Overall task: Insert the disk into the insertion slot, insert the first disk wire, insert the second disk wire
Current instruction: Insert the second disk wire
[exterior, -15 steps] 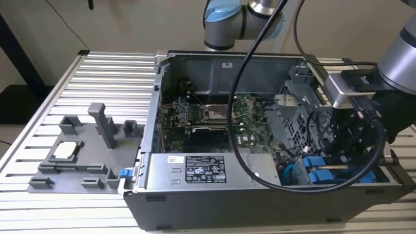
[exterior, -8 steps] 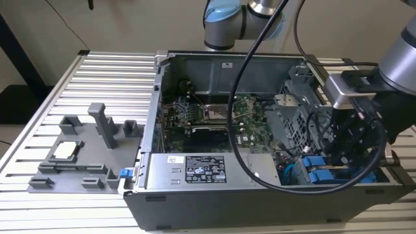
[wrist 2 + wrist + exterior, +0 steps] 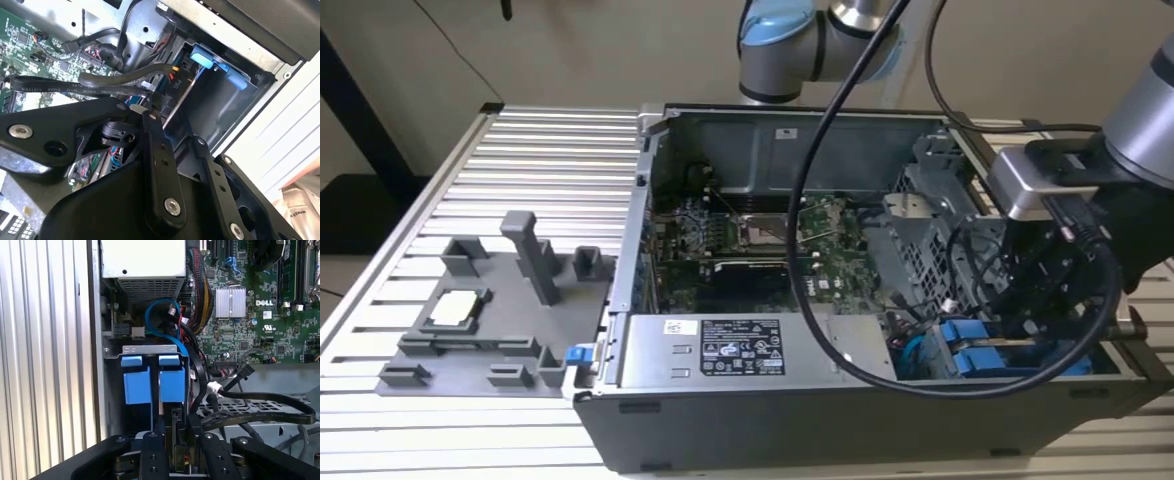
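The disk sits in the insertion slot of the grey drive cage, and its blue carrier shows end-on beside a second blue carrier. In the exterior view both blue carriers lie low at the case's right end. My gripper hangs just in front of them, shut on a black wire connector with red and yellow leads. In the second wrist view that connector stands at my fingertips, close to the blue carrier. A flat black cable runs alongside it.
The open computer case lies on a slatted metal table. Its motherboard and grey power supply box fill the middle. Loose black cables arch near the drive cage. A grey fixture tray stands at the exterior view's left.
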{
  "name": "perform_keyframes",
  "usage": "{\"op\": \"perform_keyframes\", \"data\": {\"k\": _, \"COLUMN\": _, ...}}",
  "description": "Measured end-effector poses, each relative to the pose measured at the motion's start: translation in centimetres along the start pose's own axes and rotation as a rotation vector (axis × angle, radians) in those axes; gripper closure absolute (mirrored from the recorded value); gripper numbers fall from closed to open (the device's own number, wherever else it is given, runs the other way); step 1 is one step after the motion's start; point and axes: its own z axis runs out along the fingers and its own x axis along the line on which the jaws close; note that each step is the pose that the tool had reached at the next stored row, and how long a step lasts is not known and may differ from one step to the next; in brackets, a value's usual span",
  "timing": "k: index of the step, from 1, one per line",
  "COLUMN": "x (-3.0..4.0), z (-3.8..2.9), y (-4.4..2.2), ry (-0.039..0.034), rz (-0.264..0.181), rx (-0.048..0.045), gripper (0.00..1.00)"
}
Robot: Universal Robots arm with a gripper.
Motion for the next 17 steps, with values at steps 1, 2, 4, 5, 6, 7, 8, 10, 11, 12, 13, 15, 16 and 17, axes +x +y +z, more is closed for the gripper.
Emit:
{"op": "perform_keyframes", "data": {"k": 1, "x": 0.01, "z": -0.03, "y": 0.00, "ry": 0.0000, "rz": 0.000, "rx": 0.0000, "gripper": 0.68}}
{"op": "perform_keyframes", "data": {"k": 2, "x": 0.01, "z": -0.10, "y": 0.00, "ry": 0.0000, "rz": 0.000, "rx": 0.0000, "gripper": 0.68}}
{"op": "perform_keyframes", "data": {"k": 4, "x": 0.00, "z": -0.40, "y": -0.01, "ry": 0.0000, "rz": 0.000, "rx": 0.0000, "gripper": 0.68}}
{"op": "perform_keyframes", "data": {"k": 5, "x": 0.00, "z": -0.54, "y": -0.01, "ry": -0.0001, "rz": 0.000, "rx": 0.0000, "gripper": 0.68}}
{"op": "perform_keyframes", "data": {"k": 6, "x": -0.01, "z": -0.69, "y": -0.01, "ry": -0.0001, "rz": 0.000, "rx": 0.0000, "gripper": 0.68}}
{"op": "perform_keyframes", "data": {"k": 7, "x": -0.02, "z": -0.91, "y": -0.01, "ry": -0.0002, "rz": 0.000, "rx": 0.0000, "gripper": 0.68}}
{"op": "perform_keyframes", "data": {"k": 8, "x": -0.03, "z": -1.18, "y": -0.01, "ry": -0.0002, "rz": 0.000, "rx": 0.0000, "gripper": 0.68}}
{"op": "perform_keyframes", "data": {"k": 10, "x": -0.05, "z": -1.79, "y": -0.02, "ry": 0.0000, "rz": 0.000, "rx": 0.0000, "gripper": 0.68}}
{"op": "perform_keyframes", "data": {"k": 11, "x": -0.06, "z": -2.11, "y": -0.02, "ry": -0.0002, "rz": 0.000, "rx": 0.0000, "gripper": 0.68}}
{"op": "perform_keyframes", "data": {"k": 12, "x": -0.07, "z": -2.42, "y": -0.03, "ry": -0.0002, "rz": 0.000, "rx": 0.0000, "gripper": 0.68}}
{"op": "perform_keyframes", "data": {"k": 13, "x": -0.08, "z": -2.70, "y": -0.03, "ry": -0.0002, "rz": 0.000, "rx": 0.0000, "gripper": 0.68}}
{"op": "perform_keyframes", "data": {"k": 15, "x": -0.10, "z": -3.14, "y": -0.04, "ry": 0.0000, "rz": 0.000, "rx": 0.0000, "gripper": 0.68}}
{"op": "perform_keyframes", "data": {"k": 16, "x": -0.10, "z": -3.14, "y": -0.04, "ry": -0.0004, "rz": 0.000, "rx": 0.0000, "gripper": 0.68}}
{"op": "perform_keyframes", "data": {"k": 17, "x": -0.10, "z": -3.14, "y": -0.04, "ry": -0.0008, "rz": 0.000, "rx": 0.0000, "gripper": 0.68}}
